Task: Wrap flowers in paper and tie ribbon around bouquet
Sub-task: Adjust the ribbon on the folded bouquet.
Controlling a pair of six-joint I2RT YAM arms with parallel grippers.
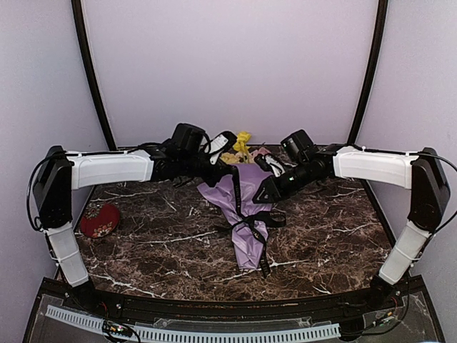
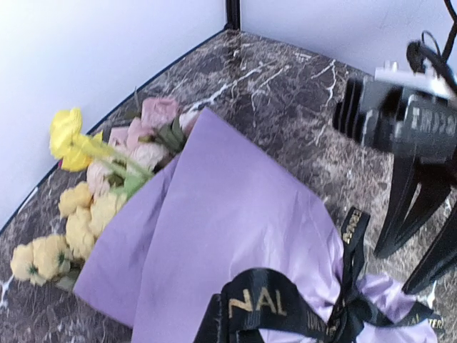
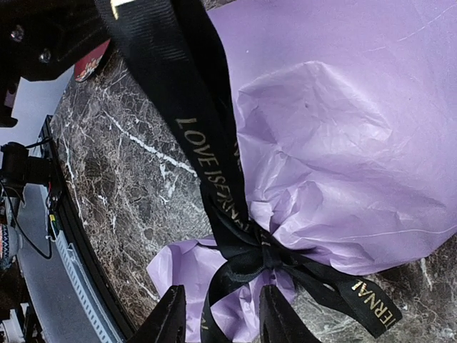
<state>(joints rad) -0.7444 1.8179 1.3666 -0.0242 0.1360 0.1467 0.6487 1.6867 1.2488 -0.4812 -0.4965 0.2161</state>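
Note:
The bouquet lies on the marble table: flowers (image 1: 240, 146) in yellow, cream and pink (image 2: 93, 207) stick out of a lilac paper (image 1: 246, 207) cone (image 2: 228, 214). A black ribbon (image 3: 207, 150) with gold lettering is knotted round the narrow end (image 3: 260, 254). My left gripper (image 1: 230, 170) is shut on one ribbon strand (image 2: 285, 304) and holds it taut above the cone. My right gripper (image 3: 223, 321) hovers open over the knot (image 1: 265, 191). A loose ribbon tail runs below its fingers (image 3: 170, 318) without being pinched.
A red patterned round object (image 1: 100, 219) sits at the table's left side. Pale walls and black frame posts (image 1: 93, 78) close in the back and sides. The right arm (image 2: 414, 121) hangs close over the cone's tail end.

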